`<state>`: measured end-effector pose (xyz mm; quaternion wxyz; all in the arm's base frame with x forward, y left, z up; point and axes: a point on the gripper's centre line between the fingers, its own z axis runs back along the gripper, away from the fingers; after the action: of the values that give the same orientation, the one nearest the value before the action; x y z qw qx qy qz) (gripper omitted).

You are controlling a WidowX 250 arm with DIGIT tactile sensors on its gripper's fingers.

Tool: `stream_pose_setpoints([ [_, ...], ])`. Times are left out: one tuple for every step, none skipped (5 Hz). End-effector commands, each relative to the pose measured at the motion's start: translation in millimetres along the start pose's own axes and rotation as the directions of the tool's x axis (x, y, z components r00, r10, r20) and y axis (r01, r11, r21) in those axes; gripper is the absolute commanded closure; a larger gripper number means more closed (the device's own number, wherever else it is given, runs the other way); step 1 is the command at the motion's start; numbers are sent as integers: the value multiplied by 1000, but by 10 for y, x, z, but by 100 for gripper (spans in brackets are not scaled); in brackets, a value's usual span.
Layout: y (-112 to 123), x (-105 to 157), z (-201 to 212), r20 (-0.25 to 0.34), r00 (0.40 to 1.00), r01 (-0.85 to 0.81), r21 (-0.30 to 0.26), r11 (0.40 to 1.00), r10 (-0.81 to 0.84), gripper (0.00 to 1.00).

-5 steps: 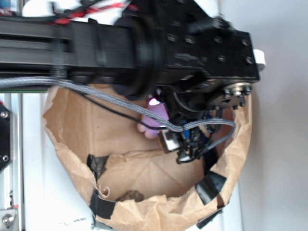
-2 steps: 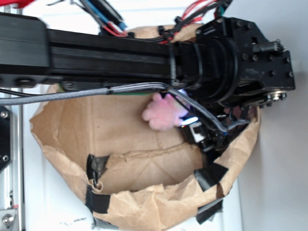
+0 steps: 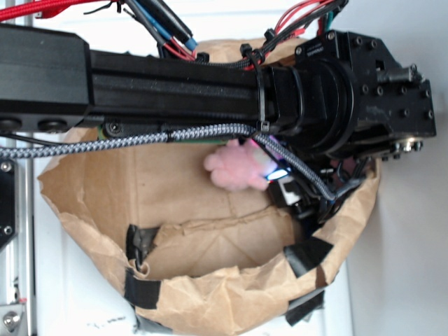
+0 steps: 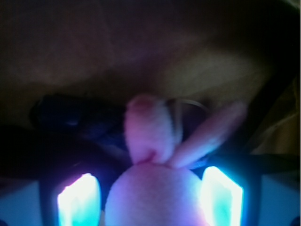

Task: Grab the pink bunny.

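Pink bunny (image 4: 155, 188) clamped between the gripper (image 4: 150, 197) fingers (image 4: 77, 200)

Exterior looks straight down over the arm; wrist peers close — seemingly forward; both share the pink bunny (image 3: 236, 168).

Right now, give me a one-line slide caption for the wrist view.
Pink bunny framed between the gripper's two glowing fingers, ears pointing into the dim brown paper bag.

Paper bag walls (image 3: 91, 224) all round (tight)
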<state>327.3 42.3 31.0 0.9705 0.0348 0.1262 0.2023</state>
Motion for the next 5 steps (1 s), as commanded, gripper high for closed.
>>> stream_pose_setpoints([
  [7,-121,259,107,993,55,-12,998,-53,100],
  [23,-217,373,132,988,86,-32,996,-81,100],
  [55,-347,574,163,980,127,-86,988,-112,100],
  [112,-479,712,166,978,146,-119,982,-125,100],
  [167,-658,803,177,974,168,-135,976,-143,100],
])
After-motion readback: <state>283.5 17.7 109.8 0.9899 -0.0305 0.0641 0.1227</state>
